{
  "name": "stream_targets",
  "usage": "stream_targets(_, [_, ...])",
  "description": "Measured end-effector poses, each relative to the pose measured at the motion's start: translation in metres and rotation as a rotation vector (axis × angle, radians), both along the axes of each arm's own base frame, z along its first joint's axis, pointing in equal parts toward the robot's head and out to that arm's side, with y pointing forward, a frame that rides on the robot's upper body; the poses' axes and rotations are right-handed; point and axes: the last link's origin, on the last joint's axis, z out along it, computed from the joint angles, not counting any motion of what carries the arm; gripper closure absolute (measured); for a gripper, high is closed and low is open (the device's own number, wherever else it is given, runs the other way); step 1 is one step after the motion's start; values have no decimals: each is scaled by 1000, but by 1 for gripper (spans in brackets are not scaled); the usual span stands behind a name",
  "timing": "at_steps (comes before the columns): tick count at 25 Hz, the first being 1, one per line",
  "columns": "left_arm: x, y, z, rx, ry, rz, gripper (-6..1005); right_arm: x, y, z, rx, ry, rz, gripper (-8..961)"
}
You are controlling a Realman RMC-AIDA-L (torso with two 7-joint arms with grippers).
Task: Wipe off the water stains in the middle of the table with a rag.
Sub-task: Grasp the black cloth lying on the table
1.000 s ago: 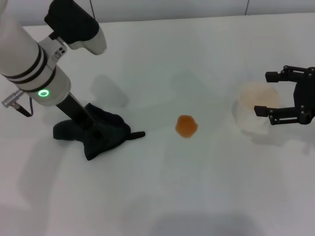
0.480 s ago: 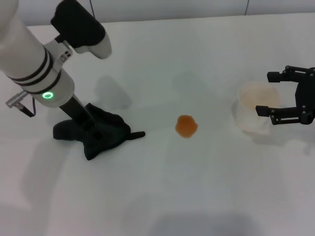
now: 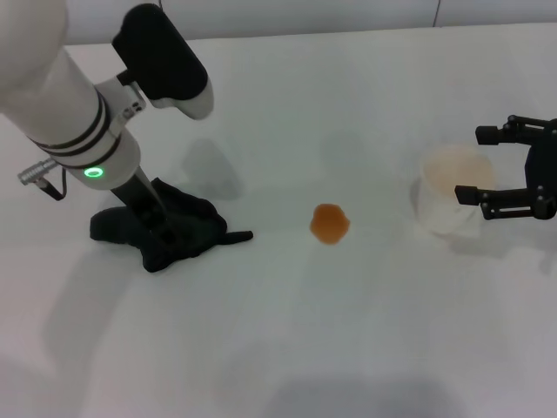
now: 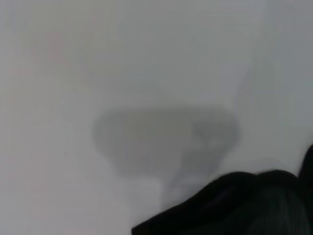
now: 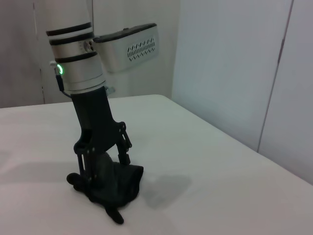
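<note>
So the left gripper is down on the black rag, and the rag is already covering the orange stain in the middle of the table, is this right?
Not quite. The left gripper is down on the rag, but the rag is not covering the water stains. The head view shows the orange blot uncovered on the table, well apart from the rag's pointed corner, toward the cup.

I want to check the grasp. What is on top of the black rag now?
The left gripper stands on the rag, pressing down into its folds. Its fingertips are at the cloth, and they are open. The table under the rag is covered too.
</note>
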Motion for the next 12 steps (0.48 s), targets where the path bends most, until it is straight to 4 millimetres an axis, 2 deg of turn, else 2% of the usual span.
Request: stream_targets(12, [10, -1, -3, 3, -11, -3, 222, 1, 0, 1, 2, -2, -1, 86])
